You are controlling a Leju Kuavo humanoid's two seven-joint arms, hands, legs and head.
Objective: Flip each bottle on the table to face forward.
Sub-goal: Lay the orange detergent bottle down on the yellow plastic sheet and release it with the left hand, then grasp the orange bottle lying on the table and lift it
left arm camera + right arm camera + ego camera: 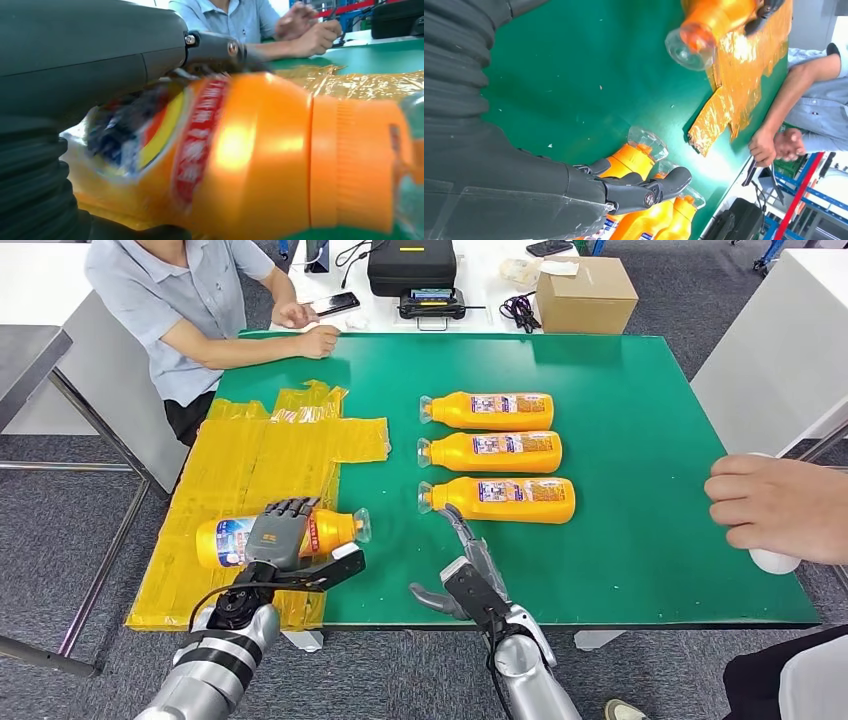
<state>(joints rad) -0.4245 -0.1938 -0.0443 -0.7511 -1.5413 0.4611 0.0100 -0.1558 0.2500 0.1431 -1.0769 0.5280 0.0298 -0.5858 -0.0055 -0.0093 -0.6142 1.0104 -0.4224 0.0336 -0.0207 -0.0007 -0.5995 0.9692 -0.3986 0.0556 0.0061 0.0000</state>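
Dark, jointed fingers (288,508) of the left hand (277,537) curl over the middle of an orange plastic bottle (330,530), with the thick grey thumb (335,568) under its near side, so the hand grips it. The held bottle lies on its side on a crinkled, glossy yellow sheet (240,475) taped over the left part of the green table (640,440). Its clear cap (361,524) points right, and a blue and white label (228,540) wraps its left end. The left wrist view shows the smooth orange shoulder and a ribbed orange collar close up.

The right hand (462,575) holds nothing; its fingers are stretched out and apart, reaching toward the neck of the nearest bottle (497,499) in a row of three. I cannot tell whether the fingertips touch it. That row lies on bare green felt-like matting: the nearest bottle, a middle bottle (490,451) and a far bottle (487,410), all on their sides, parallel, clear caps to the left, printed labels up.

A person in a pale blue shirt (175,300) rests forearms on the far edge. Another person's hand (775,507) rests at the right edge. Behind stand a cardboard box (585,295) and a black case (412,265).
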